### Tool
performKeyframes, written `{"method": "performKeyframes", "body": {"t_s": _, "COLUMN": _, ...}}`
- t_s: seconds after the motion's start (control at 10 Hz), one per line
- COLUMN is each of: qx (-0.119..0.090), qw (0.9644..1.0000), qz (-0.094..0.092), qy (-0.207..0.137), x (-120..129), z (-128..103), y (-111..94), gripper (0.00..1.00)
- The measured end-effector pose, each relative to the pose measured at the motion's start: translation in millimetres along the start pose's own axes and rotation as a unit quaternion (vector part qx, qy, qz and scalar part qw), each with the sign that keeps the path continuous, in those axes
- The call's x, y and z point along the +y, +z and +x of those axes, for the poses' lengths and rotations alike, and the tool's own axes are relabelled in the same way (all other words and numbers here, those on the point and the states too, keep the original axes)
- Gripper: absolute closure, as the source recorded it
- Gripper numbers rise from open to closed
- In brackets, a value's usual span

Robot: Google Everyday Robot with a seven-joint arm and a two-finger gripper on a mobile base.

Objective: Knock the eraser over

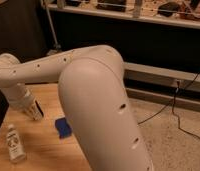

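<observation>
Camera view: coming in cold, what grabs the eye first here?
The robot's big white arm fills the middle, reaching toward the picture's left over the wooden table. At its far end the tool sits well above the table near the dark eraser. A blue block lies right of them, a clear bottle nearer the front edge.

Matt wooden table [45,150], clear plastic bottle [14,145], smooth pale end effector [32,112] near eraser [38,110]

The white arm [68,65] is arching across to the left, its gripper [30,107] hanging beneath the bent wrist [14,91].
</observation>
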Motion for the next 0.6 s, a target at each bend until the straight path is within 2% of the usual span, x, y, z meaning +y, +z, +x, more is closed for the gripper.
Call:
{"method": "performKeyframes", "body": {"t_s": 0.3, "qx": 0.028, "qw": 0.9995, "qz": -0.011, "qy": -0.001, "x": 2.5, "z": -17.6, "y": 24.2, "gripper": 1.00}}
{"method": "performKeyframes", "body": {"t_s": 0.6, "qx": 0.043, "qw": 0.9991, "qz": -0.007, "qy": 0.000, "x": -0.9, "z": -34.4, "y": 41.1, "gripper": 1.00}}
